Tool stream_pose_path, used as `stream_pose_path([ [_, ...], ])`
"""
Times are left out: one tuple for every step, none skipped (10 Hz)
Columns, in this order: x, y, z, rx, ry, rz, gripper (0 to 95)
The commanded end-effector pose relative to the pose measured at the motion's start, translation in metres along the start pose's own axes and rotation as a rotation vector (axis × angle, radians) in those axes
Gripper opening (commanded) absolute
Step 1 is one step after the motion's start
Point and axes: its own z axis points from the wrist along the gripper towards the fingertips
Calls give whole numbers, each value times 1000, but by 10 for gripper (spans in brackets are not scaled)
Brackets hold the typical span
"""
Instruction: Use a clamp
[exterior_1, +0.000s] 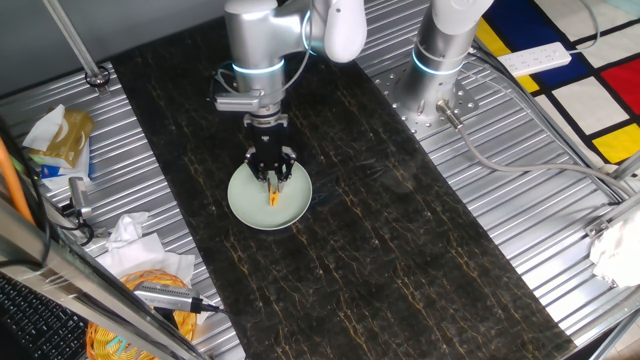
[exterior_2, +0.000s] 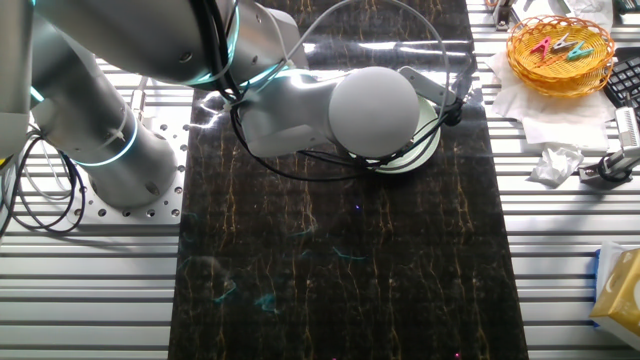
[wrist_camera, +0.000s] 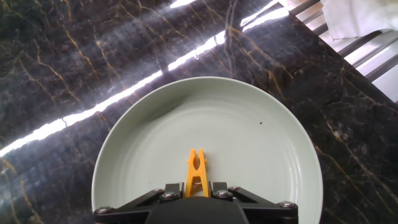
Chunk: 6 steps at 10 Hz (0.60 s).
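The clamp (wrist_camera: 196, 169) is a small orange-yellow clip, and its two prongs point away from the hand over the round pale green plate (wrist_camera: 249, 118). My gripper (wrist_camera: 196, 191) is shut on the clamp's tail end, with one finger on each side. In one fixed view the gripper (exterior_1: 271, 170) hangs straight down over the plate (exterior_1: 295, 212), and the clamp (exterior_1: 274, 193) sticks out below the fingers. In the other fixed view the arm hides the gripper and the clamp. Only the plate's rim (exterior_2: 428, 148) shows there.
A yellow wicker basket (exterior_2: 560, 48) holding more clips stands on a white tissue at the table's corner. A second arm's base (exterior_1: 440, 60) stands on the metal table beyond the dark mat (exterior_1: 400, 250). Loose packets and tools (exterior_1: 150, 285) lie along one side.
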Motion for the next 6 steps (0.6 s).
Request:
stream_pose_path([
  [0,0,0,1,-1,3,0],
  [0,0,0,2,-1,8,0],
  [0,0,0,3,-1,9,0],
  [0,0,0,3,-1,11,0],
  [0,0,0,4,-2,14,0],
  [0,0,0,6,-3,18,0],
])
